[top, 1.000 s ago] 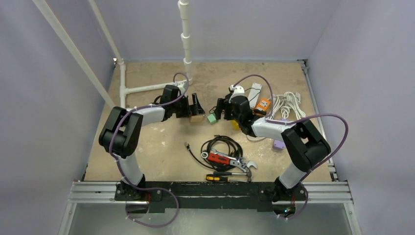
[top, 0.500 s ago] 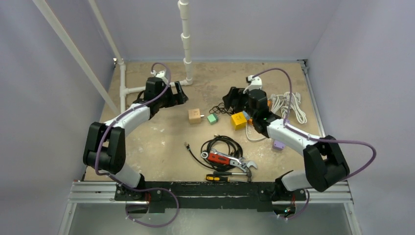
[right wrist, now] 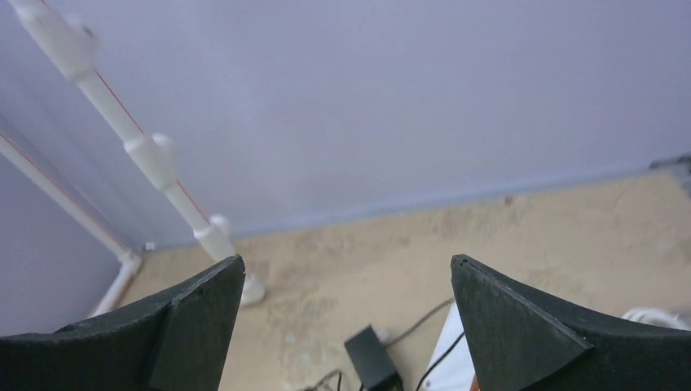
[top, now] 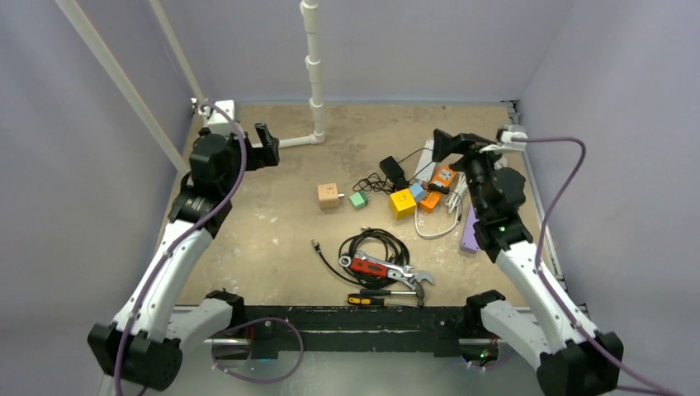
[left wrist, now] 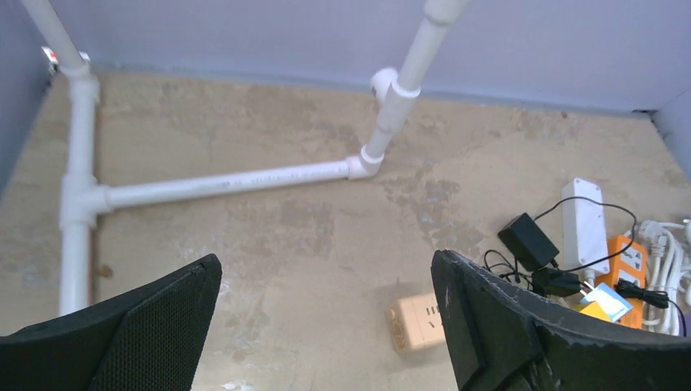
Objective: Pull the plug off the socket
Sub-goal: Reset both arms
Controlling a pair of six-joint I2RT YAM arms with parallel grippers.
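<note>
The tan socket block (top: 328,195) sits near the middle of the table (top: 272,239), slotted face up in the left wrist view. The green plug (top: 357,200) lies just beside it on its right and seems not to be seated in it, so the pull looks done, though the gap is too small to be sure. Both are small, hard plastic pieces, probably light, stiff and slick on their flat faces, and neither looks fragile. The block would likely slide rather than resist, so one gripper should pinch it across two opposite side walls. The other should take the plug by its body, close to the joint, and draw straight away without twisting. The left gripper (left wrist: 326,273) hangs high over the far left of the table near the white pipe (left wrist: 236,177), its arm reaching up and forward, fingers spread wide with nothing between them. The right gripper (right wrist: 346,265) is raised over the orange power strip (top: 444,176) at the far right, tilted toward the back wall, likewise spread and empty, well apart from block and plug
</note>
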